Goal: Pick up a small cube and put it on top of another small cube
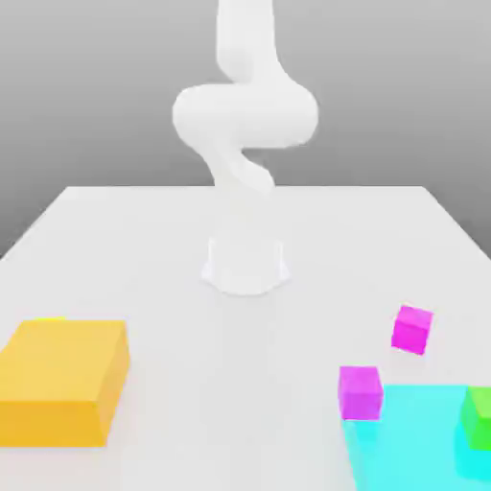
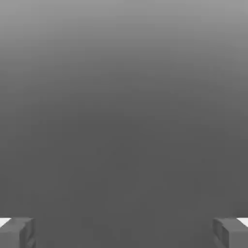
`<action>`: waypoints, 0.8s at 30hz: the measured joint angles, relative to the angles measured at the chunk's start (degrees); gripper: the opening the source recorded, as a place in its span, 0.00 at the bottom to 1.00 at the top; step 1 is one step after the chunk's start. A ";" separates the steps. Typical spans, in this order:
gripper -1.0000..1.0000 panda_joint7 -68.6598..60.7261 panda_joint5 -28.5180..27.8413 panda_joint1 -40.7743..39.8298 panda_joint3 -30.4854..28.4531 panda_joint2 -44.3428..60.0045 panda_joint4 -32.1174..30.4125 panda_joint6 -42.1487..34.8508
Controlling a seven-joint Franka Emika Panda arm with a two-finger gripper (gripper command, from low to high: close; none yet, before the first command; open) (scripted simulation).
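Two small magenta cubes rest on the white table toward the exterior view's right. One small cube (image 1: 412, 329) sits alone on the table. The other small cube (image 1: 360, 392) stands nearer the front, touching the edge of a cyan slab (image 1: 412, 446). The white arm (image 1: 245, 115) rises from its base (image 1: 245, 264) at the table's middle, well behind both cubes. In the hand view my gripper (image 2: 124, 232) is open, its two grey fingertips (image 2: 17, 232) far apart with only a grey backdrop between them.
A large orange block (image 1: 62, 382) lies at the front on the exterior view's left. A green cube (image 1: 477, 414) sits on the cyan slab at the far right edge. The table (image 1: 144, 249) stretches white around the arm's base.
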 joint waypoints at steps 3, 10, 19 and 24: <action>0.50 -2.40 2.15 3.94 0.65 4.20 -3.05 2.87; 0.50 -7.35 6.33 12.53 3.50 13.55 -9.84 9.27; 0.50 -12.03 9.55 22.25 9.79 25.37 -18.54 17.54; 0.50 -12.91 8.98 26.50 14.28 31.88 -23.44 22.35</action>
